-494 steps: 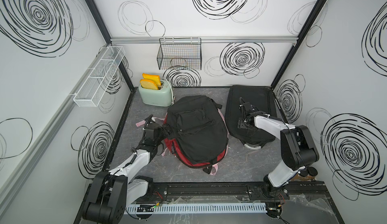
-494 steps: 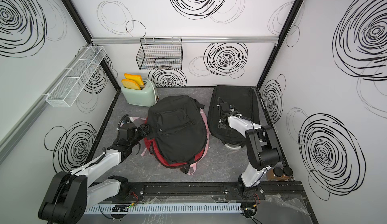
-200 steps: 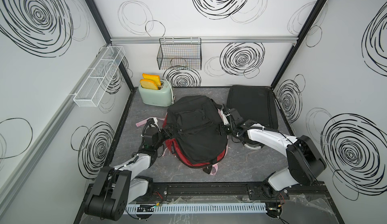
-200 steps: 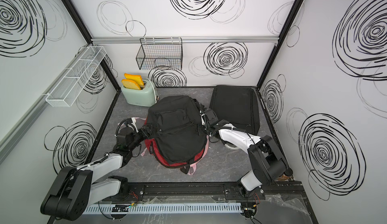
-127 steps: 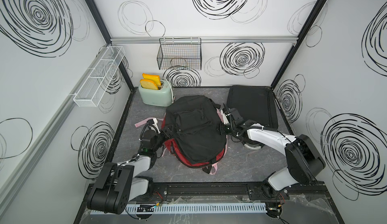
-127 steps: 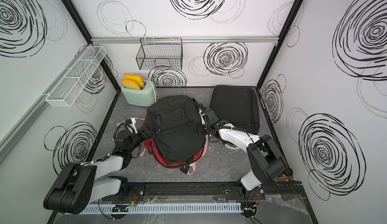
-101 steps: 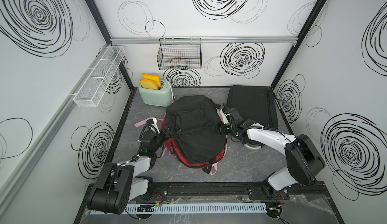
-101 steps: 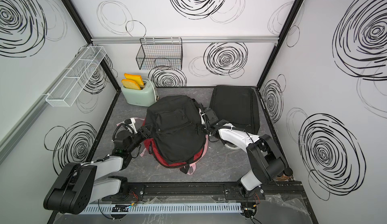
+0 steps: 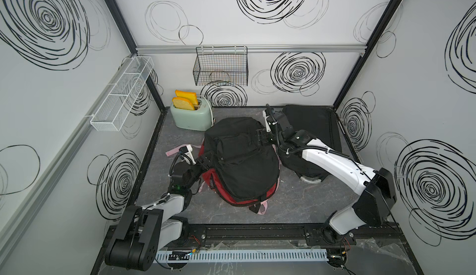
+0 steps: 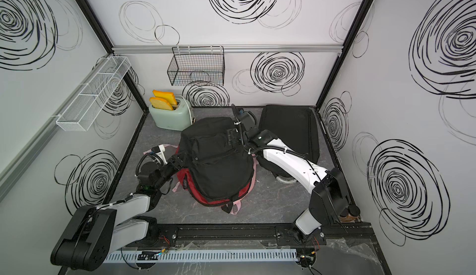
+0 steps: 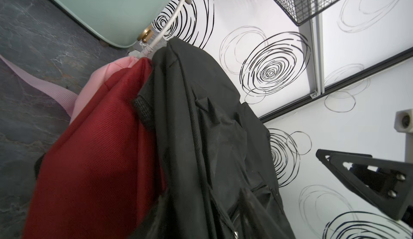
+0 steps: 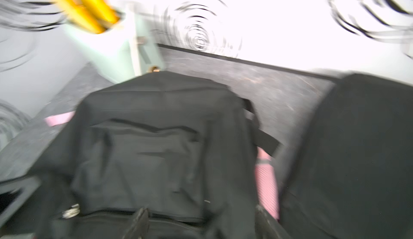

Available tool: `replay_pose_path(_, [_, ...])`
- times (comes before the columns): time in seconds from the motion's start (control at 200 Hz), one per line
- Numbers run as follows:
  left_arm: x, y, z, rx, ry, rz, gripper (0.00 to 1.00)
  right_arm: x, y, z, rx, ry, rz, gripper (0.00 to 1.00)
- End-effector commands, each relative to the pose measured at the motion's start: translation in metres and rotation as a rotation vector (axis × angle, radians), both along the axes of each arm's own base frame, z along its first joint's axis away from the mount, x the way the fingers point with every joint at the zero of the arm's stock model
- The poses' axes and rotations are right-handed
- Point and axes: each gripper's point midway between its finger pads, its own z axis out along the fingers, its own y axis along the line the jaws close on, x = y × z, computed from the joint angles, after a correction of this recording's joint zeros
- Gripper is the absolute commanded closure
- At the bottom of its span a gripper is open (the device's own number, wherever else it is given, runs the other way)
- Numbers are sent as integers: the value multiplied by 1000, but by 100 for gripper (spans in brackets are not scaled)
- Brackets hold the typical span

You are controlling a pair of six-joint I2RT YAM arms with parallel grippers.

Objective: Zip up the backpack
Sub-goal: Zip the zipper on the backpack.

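Positioning around the black fabric backpack [image 9: 239, 163] mid-frame: left gripper [image 9: 205, 158], clamp unclear; right gripper [image 9: 261, 137], jaws spread, likely needed the silver zipper pull [image 12: 71, 211] next.

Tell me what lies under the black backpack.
Only the table: the red is part of the backpack itself, with pink straps poking out onto the table.

Toaster [image 9: 192, 120] and black case [image 9: 311, 121] flank the backpack [image 9: 242, 163].
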Motion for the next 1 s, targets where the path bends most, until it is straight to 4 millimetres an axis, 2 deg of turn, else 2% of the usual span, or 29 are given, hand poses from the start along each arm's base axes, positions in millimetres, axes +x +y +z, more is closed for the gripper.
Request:
replay_pose_path(0.0, [-2,-3,27,-26,-108,-21,51,-10,41,-26,-101,9,132,27])
replay_pose_path(0.145, [-2,-3,28,-29,-111,-22,49,-13,83,-44,-143,30,214,34])
replay_pose_path(0.34, [-2,-3,29,-30,-113,-22,47,-18,120,-58,-162,43,290,36])
replay_pose_path(0.555, [-2,-3,30,-30,-115,-25,50,-24,136,-69,-166,66,333,37])
replay_pose_path(0.775, [-2,-4,31,-28,-120,-30,66,-38,149,-65,-127,84,401,39])
replay_pose_path(0.991, [-3,-4,31,-26,-121,-29,65,-54,157,-70,-159,93,465,40])
